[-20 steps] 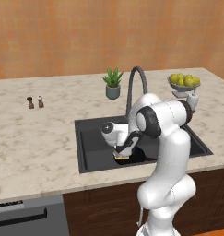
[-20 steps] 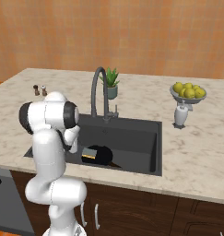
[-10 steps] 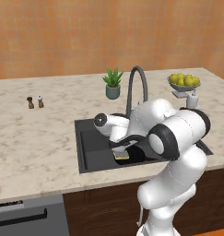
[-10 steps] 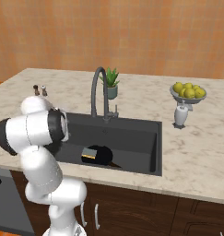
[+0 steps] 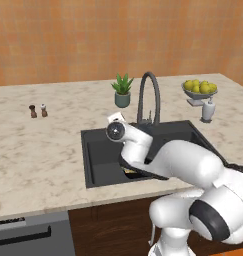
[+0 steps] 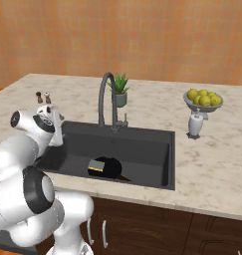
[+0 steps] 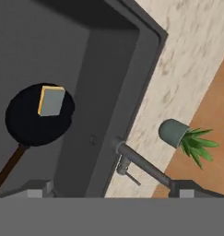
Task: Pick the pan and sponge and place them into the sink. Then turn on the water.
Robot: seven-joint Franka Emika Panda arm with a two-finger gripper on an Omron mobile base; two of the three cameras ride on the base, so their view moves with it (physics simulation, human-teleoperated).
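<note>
The black pan (image 7: pixel 30 120) lies on the floor of the dark grey sink (image 7: pixel 39 46), its handle (image 7: pixel 9 166) pointing away from the faucet. The sponge (image 7: pixel 51 101) rests on the pan, yellow edge showing. In the right base view the pan (image 6: pixel 108 167) and sponge (image 6: pixel 96 170) sit in the sink (image 6: pixel 142 149), left of middle. My gripper (image 7: pixel 112 190) hangs open above the basin with nothing between its fingertips (image 7: pixel 37 189). The hand is over the sink's left side. The arched faucet (image 6: pixel 106 97) stands behind the basin, with no stream of water showing.
A potted plant (image 6: pixel 121 92) stands behind the faucet. At the right are a bowl of lemons (image 6: pixel 203 99) and a white soap dispenser (image 6: pixel 194 124). Two small shakers (image 5: pixel 38 110) sit on the counter at the far left. My arm crosses the sink (image 5: pixel 100 155) in the left base view.
My hand has risen from the pan and moved toward the sink's left side, and the arm's elbow has swung low toward the cameras. Pan and sponge stay put.
</note>
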